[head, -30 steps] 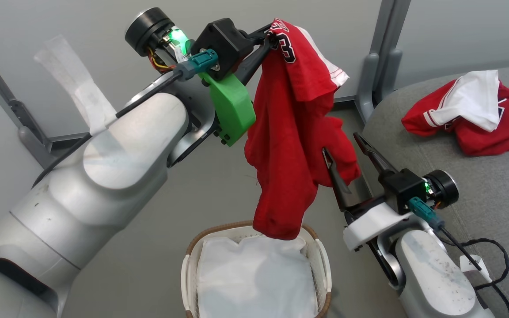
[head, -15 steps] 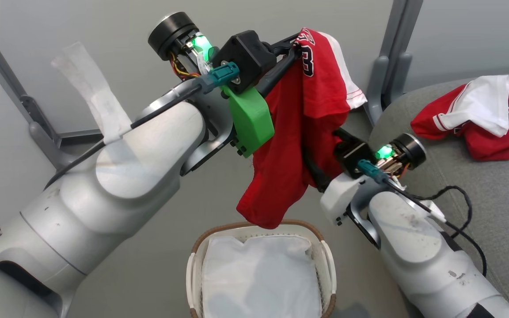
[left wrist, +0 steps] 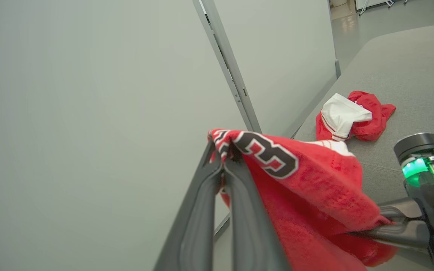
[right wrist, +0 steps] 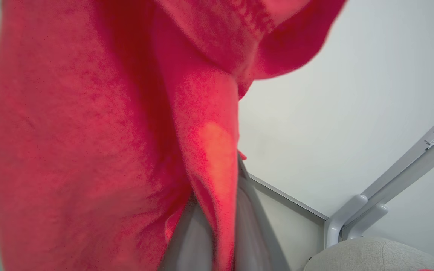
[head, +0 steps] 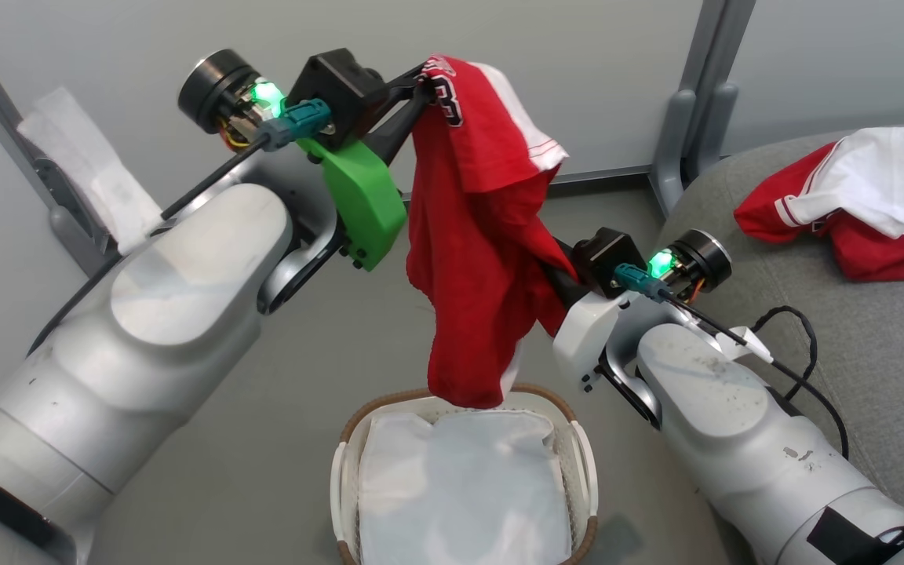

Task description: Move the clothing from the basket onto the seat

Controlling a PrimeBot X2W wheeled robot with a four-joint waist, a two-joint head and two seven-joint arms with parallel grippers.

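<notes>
Left gripper [head: 421, 85] is clamped on the top edge of the red 23 garment [head: 483, 259], held high, probably so it clears the basket [head: 340, 479]. Long axis vertical, tail pointing down over the white cloth [head: 460, 494]. Right gripper [right wrist: 217, 199] pinches a mid-height fold, likely to take it over. Other red garment [head: 883, 243] lies on the seat [head: 852, 369].

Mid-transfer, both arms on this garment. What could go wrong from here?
The left gripper pinches the red garment by just an edge near the 23; it could slip from the jaws during the handover. The hem hangs low over the basket rim and could snag. The right gripper holds only a thin fold.
</notes>
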